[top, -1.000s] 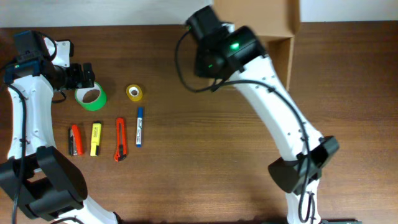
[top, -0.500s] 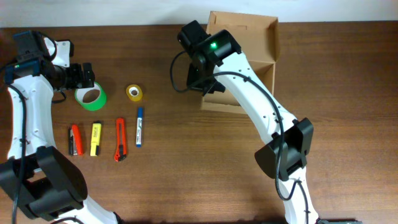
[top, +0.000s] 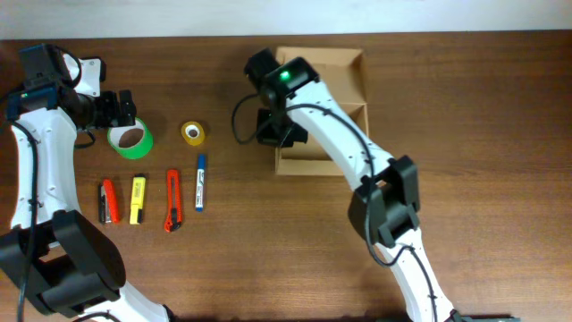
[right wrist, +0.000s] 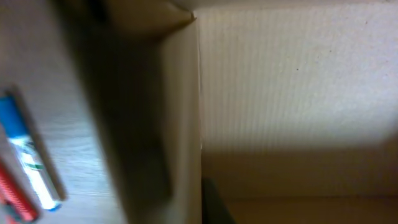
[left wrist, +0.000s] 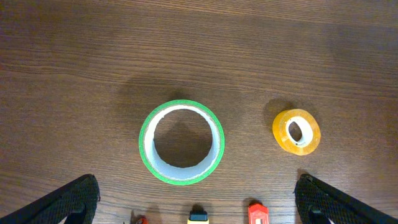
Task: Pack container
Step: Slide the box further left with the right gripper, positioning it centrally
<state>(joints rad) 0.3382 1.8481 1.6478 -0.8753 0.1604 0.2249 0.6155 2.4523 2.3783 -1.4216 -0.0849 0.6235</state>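
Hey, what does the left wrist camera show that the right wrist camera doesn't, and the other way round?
Only the left wrist view: the green tape roll, the yellow tape roll, and the left gripper, open. Only the right wrist view: the cardboard box wall, close up, and a blue marker. Both: the brown wooden table.

We see the cardboard container (right wrist: 292, 93) from close up, its plain tan inside lit above and shadowed below. One wall runs top to bottom mid-frame and meets a corner at the top. Outside it, on the wooden table (right wrist: 56, 62), lies a blue-capped marker (right wrist: 28, 155) with a white body. A red item (right wrist: 13, 198) lies just beside it, cut off by the frame. The near wall is blurred.
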